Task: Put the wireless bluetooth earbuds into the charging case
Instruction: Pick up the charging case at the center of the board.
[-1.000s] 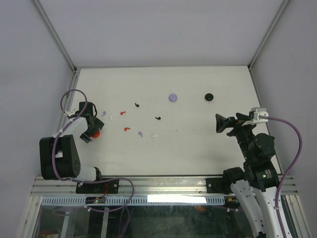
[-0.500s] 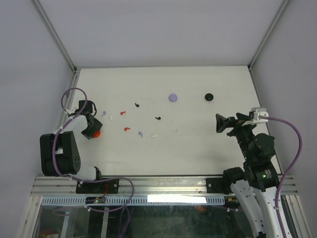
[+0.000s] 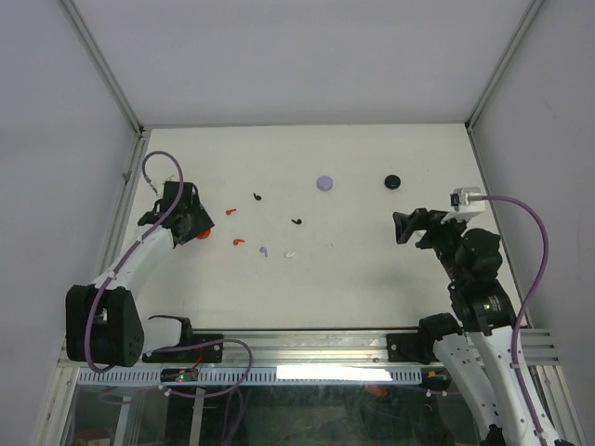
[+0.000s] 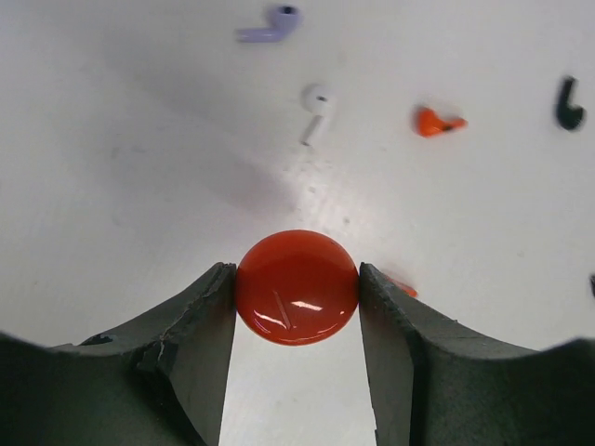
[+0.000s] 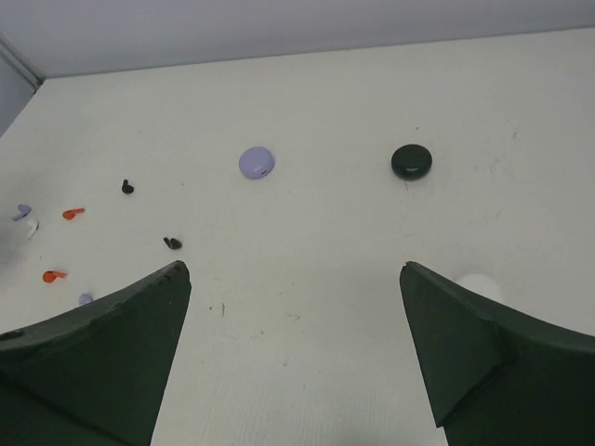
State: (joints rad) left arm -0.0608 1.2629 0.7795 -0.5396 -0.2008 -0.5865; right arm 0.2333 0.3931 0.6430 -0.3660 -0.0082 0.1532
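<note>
My left gripper (image 3: 197, 226) (image 4: 297, 276) is shut on a round glossy red case (image 4: 297, 288) (image 3: 203, 235) at the table's left. In the left wrist view a lilac earbud (image 4: 271, 22), a white earbud (image 4: 316, 102), a red earbud (image 4: 435, 121) and a black earbud (image 4: 567, 104) lie beyond it. Another red bud (image 4: 402, 288) peeks from behind the right finger. The top view shows red buds (image 3: 231, 211) (image 3: 238, 242), black buds (image 3: 257, 196) (image 3: 297, 221), a lilac bud (image 3: 263, 251) and a white bud (image 3: 289, 253). My right gripper (image 3: 406, 228) (image 5: 294, 270) is open and empty.
A lilac case (image 3: 323, 183) (image 5: 257, 163) and a black case (image 3: 393, 181) (image 5: 411, 161) sit shut at the back centre-right. A pale round thing (image 5: 479, 286) shows beside my right gripper's right finger. Walls enclose the table on three sides.
My left arm has stretched forward and to the right, carrying the red case toward the loose earbuds. My right gripper has shifted slightly left, still open.
</note>
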